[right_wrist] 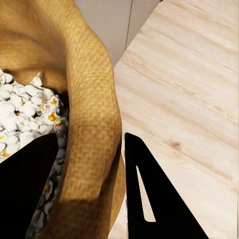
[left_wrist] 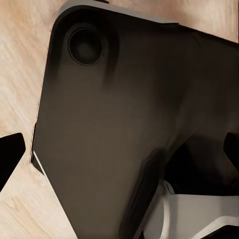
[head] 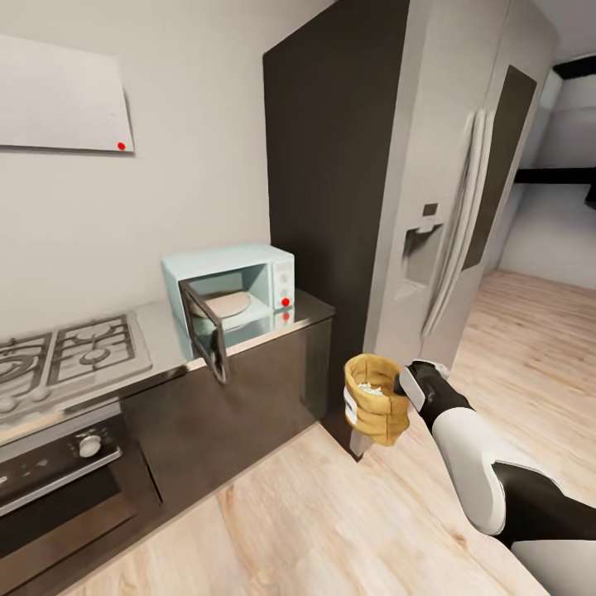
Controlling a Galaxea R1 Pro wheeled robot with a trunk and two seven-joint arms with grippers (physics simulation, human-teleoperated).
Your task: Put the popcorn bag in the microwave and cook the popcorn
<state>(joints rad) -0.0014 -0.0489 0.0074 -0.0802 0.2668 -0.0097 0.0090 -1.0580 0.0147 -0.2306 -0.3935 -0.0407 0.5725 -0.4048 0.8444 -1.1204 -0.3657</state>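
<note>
While the right gripper pinches the bag by its rim, the soft cloth likely sags; the left's state cannot be told.

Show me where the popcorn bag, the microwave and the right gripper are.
popcorn bag (head: 377, 401): head view, on its burlap front.
microwave (head: 269, 285): head view, on its mint front panel.
right gripper (right_wrist: 94, 184): right wrist view, midway between its fingertips, on the bag's rim.
</note>
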